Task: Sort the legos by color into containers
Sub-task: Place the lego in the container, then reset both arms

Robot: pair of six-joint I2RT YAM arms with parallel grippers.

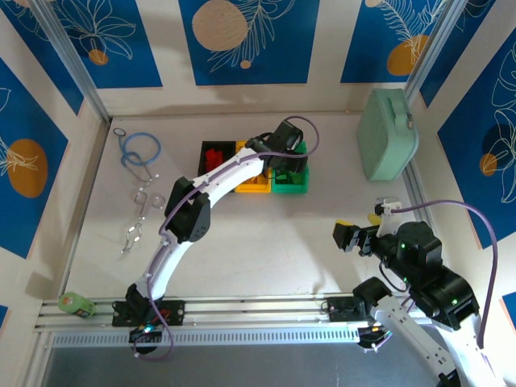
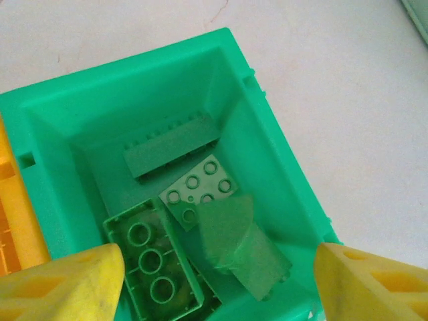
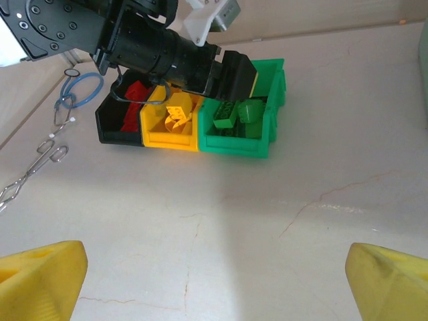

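1. Nearest the bases, the right pincer point(image 3: 214, 257) hung over the bare surface point(image 3: 267, 221). Its fingers were spread wide with nothing between them, and it faced the bins from well apart.
2. Farther out, three bins sat touching in a row, left to right: black bin point(image 3: 117, 134), yellow bin point(image 3: 170, 139), green bin point(image 3: 237, 144).
3. Red bricks point(image 3: 137, 93) lay in the black bin and a yellow brick point(image 3: 177, 107) in the yellow one. Every brick I could make out lay in a bin of its colour.
4. The left pincer point(image 2: 217, 257) hovered straight above the green bin, spread and pinching nothing.
5. Directly below it lay green bricks:
   - a long brick point(image 2: 170, 144) running across the bin, roughly in line with the gap between the fingers;
   - a flat plate point(image 2: 200, 190);
   - an upturned brick point(image 2: 154, 267);
   - a blurred green piece point(image 2: 237, 244), whether settled or dropping I could not tell.
6. The left arm was much the nearer to the bins. Its next move would likely be a straight lift clear of the green bin's walls.
7. Farthest right sat a mint case point(image 1: 387, 133).
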